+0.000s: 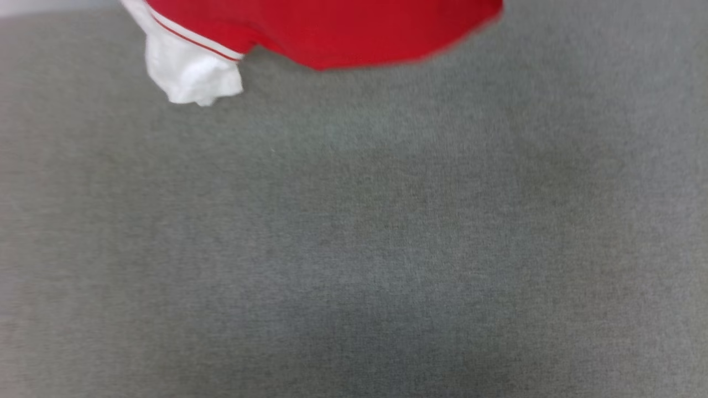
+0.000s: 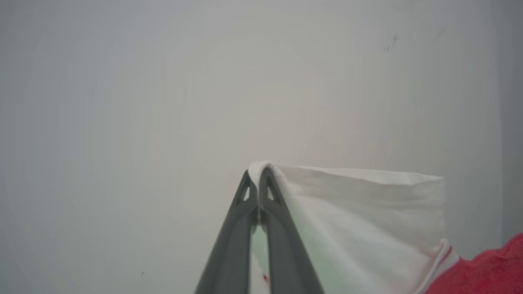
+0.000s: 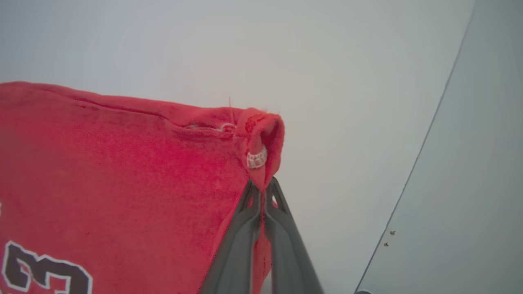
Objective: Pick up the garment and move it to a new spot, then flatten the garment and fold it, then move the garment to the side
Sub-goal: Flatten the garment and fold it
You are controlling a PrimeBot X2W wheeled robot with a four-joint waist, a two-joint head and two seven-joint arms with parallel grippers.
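2 corners of the garment are pinched, so it hangs in the air, spread between the arms. From the head view its red lower edge and 1 white sleeve dangle above the grey surface. They look clear of it, though the edge is blurred and I would not swear to that. The right wrist view shows the red cloth pulled fairly taut, with part of the black, white-edged number low down.

To my eye this is the carrying step: the shirt is lifted and on its way to a new spot, not yet laid out. Next it needs lowering onto the grey surface with both arms keeping the top edge stretched, so it lands flat rather than bunched. That sleeve is crumpled and will likely want smoothing.

The left fingers are pressed together on a fold of white sleeve cloth, which pokes out just past their tips. The right fingers are clamped on a red corner that curls over above them, a small white loop stitched into it. A pale wall stands behind.
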